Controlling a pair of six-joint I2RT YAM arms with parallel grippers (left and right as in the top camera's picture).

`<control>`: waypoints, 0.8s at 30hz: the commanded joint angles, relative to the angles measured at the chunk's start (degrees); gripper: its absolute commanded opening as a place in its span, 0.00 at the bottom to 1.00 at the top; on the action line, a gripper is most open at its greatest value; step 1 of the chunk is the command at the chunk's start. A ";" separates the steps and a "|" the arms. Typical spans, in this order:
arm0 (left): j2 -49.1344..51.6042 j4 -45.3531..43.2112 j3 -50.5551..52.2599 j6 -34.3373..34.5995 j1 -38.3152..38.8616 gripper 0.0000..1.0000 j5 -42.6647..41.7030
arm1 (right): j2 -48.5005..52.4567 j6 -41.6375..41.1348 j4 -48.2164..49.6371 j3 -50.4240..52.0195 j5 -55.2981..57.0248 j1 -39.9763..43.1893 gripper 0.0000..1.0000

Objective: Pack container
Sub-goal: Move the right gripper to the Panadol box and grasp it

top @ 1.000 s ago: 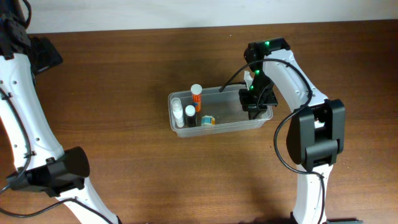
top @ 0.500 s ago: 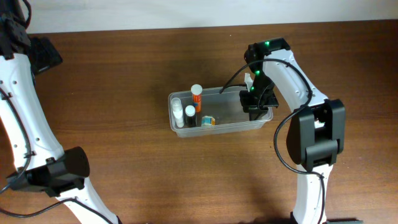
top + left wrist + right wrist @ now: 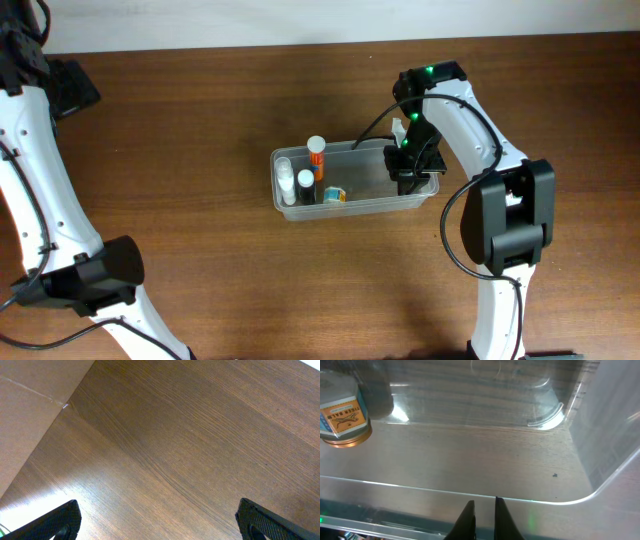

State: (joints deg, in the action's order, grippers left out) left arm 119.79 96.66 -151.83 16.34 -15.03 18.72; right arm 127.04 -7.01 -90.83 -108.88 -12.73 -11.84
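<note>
Container (image 3: 352, 180), clear tub mid-desk (image 3: 200, 120), holding bottles and a tiger balm jar (image 3: 342, 417); right pincer (image 3: 483, 515) nearly together, empty, over its right end; left pincer (image 3: 157, 520) apart, idle; lift straight, sparing the rim.

The container (image 3: 352, 180) was a clear plastic tub, rectangular with rounded corners and a raised rim, lying flat and open-topped on the wooden table with its long side running left to right. The wood grain showed through its floor and walls. Its left half held several small items standing together, while its right half was bare inside. From the right wrist view, the tub (image 3: 470, 450) showed a smooth, slightly reflective floor and a curved corner at the right.
</note>
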 commanded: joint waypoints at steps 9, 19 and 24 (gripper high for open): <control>0.31 0.02 -0.20 0.57 -0.20 1.00 0.57 | -0.26 0.59 1.68 -16.85 -0.57 2.40 0.09; 0.31 0.02 -0.20 0.57 -0.20 1.00 0.57 | -2.05 0.61 -6.51 -43.85 5.92 16.72 0.27; 0.31 0.02 -0.20 0.57 -0.20 1.00 0.57 | -3.56 0.61 -6.51 -43.80 5.46 26.53 0.71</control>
State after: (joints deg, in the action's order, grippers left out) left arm 119.79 96.66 -151.83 16.34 -15.03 18.72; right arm 125.21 -6.87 -96.99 -151.89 -8.54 11.27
